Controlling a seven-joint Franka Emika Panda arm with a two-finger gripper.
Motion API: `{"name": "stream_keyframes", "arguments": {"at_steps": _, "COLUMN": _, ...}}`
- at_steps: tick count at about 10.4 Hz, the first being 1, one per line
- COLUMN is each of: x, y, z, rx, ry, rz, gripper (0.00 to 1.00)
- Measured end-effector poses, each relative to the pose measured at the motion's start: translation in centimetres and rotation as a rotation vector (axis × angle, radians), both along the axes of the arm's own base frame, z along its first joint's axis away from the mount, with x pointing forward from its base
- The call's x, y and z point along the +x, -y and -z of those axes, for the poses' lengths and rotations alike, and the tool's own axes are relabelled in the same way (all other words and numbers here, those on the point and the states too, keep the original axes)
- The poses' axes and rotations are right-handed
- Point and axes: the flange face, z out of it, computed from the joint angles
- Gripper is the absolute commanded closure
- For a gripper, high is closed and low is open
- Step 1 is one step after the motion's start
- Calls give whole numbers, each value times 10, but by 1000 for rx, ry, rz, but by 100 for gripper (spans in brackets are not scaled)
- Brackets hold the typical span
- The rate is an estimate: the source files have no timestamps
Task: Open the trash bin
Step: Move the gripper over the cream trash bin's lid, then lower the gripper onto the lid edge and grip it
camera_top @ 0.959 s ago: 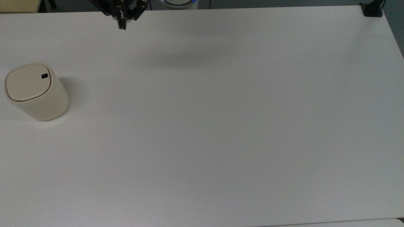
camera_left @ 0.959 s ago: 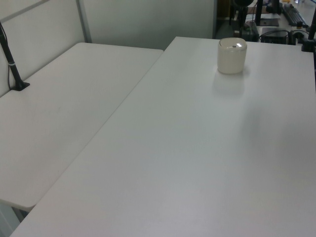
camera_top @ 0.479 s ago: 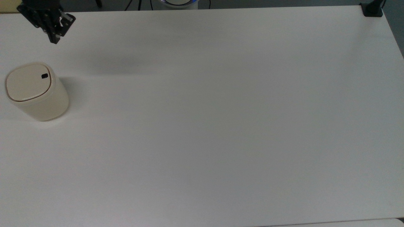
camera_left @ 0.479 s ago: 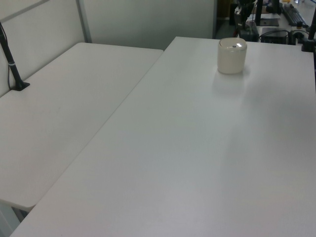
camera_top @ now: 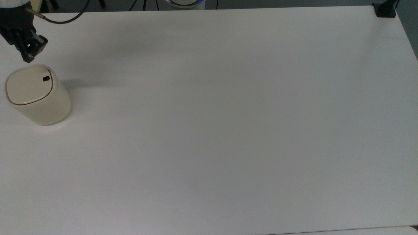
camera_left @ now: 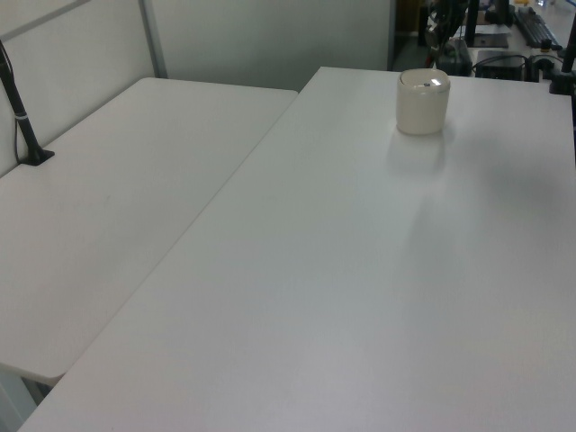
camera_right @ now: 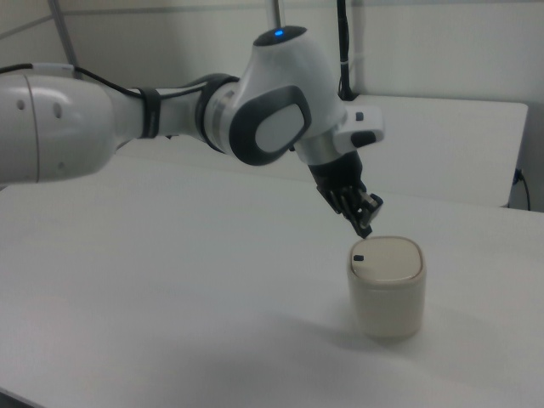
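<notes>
Arm (camera_right: pixel 127 119) has swept across the far edge of the table (camera_top: pixel 228 130) over the last second: in the top view it was well to the right of the trash bin, half a second ago closer, and now it hangs just above and slightly left of the bin's lid. The table itself is unchanged; a soft shadow has trailed along with the arm and now lies just right of the bin.

Trash bin (camera_top: pixel 37 94) has not moved. It stands upright near the table's left edge in the top view, far right corner area in the left view (camera_left: pixel 423 101), and in front of the arm in the right view (camera_right: pixel 386 285). Lid (camera_top: pixel 29 85) is flat and seated, so the bin is not yet open.

Claw (camera_right: pixel 363 219) points down at an angle, its tip close above the lid's far left edge in the right view, apart from it by a small gap. Fingers look pressed together, closed on nothing, though the tip is small and dark, so this is probably rather than certainly so.

Button (camera_top: pixel 46 78), small and black, sits by the lid edge nearest the claw.

Judgement: approach is nearly done; a short descent onto the button remains. A closed tip suits a press.
</notes>
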Motion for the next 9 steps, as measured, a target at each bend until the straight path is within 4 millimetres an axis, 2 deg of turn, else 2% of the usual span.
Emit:
{"name": "stream_keyframes", "arguments": {"at_steps": 2, "x": 9, "y": 11, "z": 27, "rx": -11, "ry": 14, "rz": 15, "gripper": 91}}
{"name": "stream_keyframes", "arguments": {"at_steps": 4, "x": 16, "y": 13, "z": 46, "rx": -10, "ry": 5, "rz": 15, "gripper": 91}}
{"name": "stream_keyframes", "arguments": {"at_steps": 7, "x": 19, "y": 14, "z": 65, "rx": 0, "ry": -22, "rz": 14, "gripper": 91}}
{"name": "stream_keyframes", "arguments": {"at_steps": 9, "x": 20, "y": 14, "z": 67, "rx": 0, "ry": -24, "rz": 14, "gripper": 91}}
